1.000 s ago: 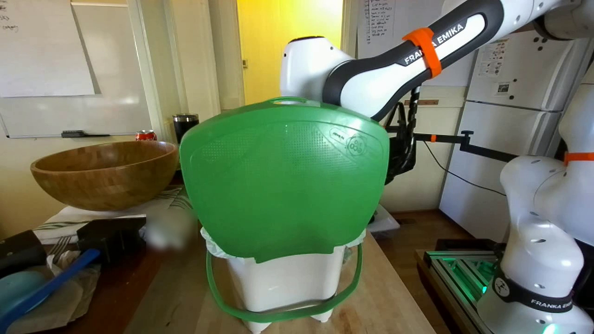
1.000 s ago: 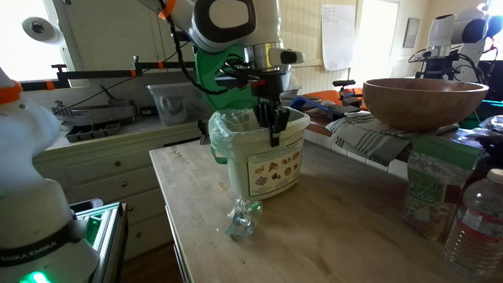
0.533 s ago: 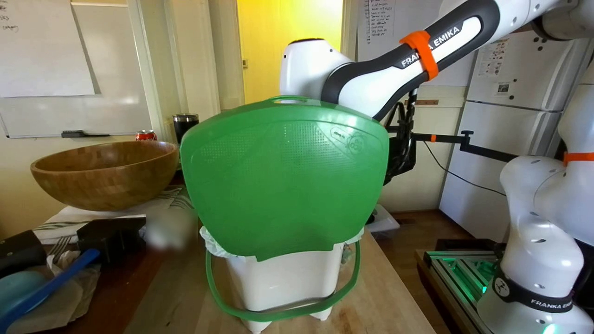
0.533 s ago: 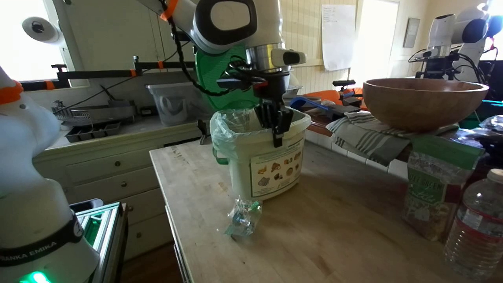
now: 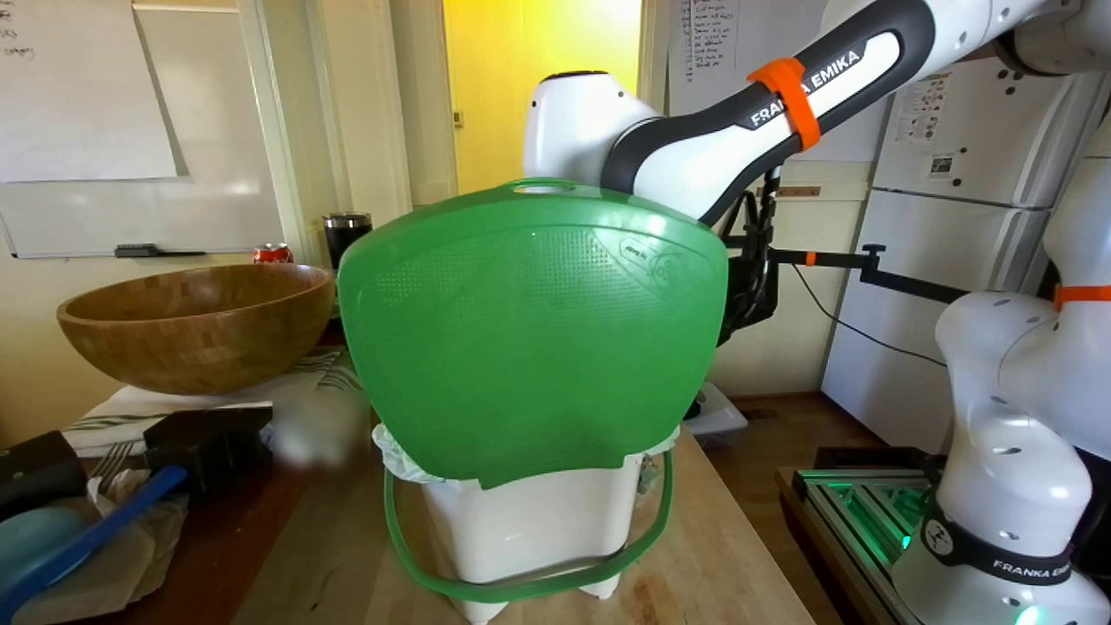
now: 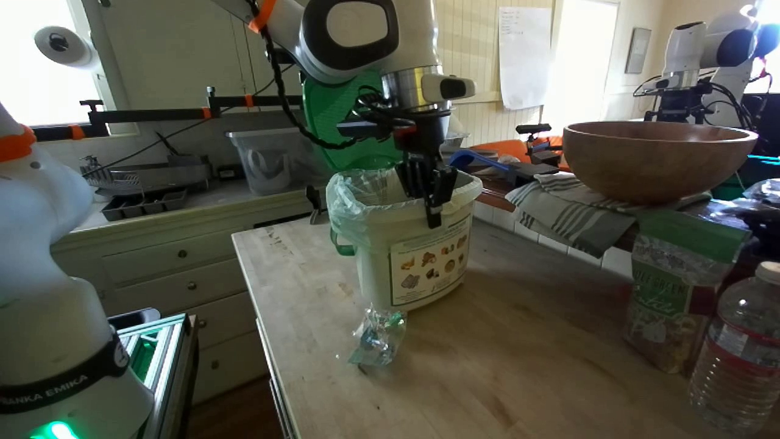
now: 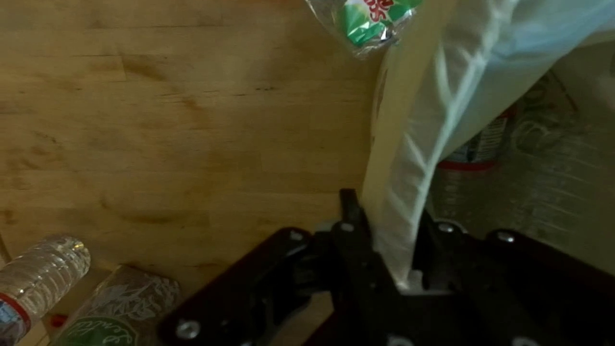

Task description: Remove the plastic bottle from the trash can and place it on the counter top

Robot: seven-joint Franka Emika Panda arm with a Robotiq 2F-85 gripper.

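Observation:
The trash can stands on the wooden counter top. Its green lid is up, and a whitish bag covers its rim. In the wrist view, a plastic bottle lies inside the can, clear and ribbed with a red-edged label. The can's wall partly hides it. My gripper straddles the can's rim. In the wrist view the gripper has one finger outside and one inside, with the bagged wall filling the space between them. The lid hides the fingers in an exterior view.
A clear crinkled wrapper lies beside the can. Another plastic bottle and a green-topped food bag stand at the counter's right side. A wooden bowl rests on a striped towel.
My gripper and the trash can have shifted slightly together, to the right in an exterior view. In the last half second the arm is nearly still; the outer finger has moved slightly right.

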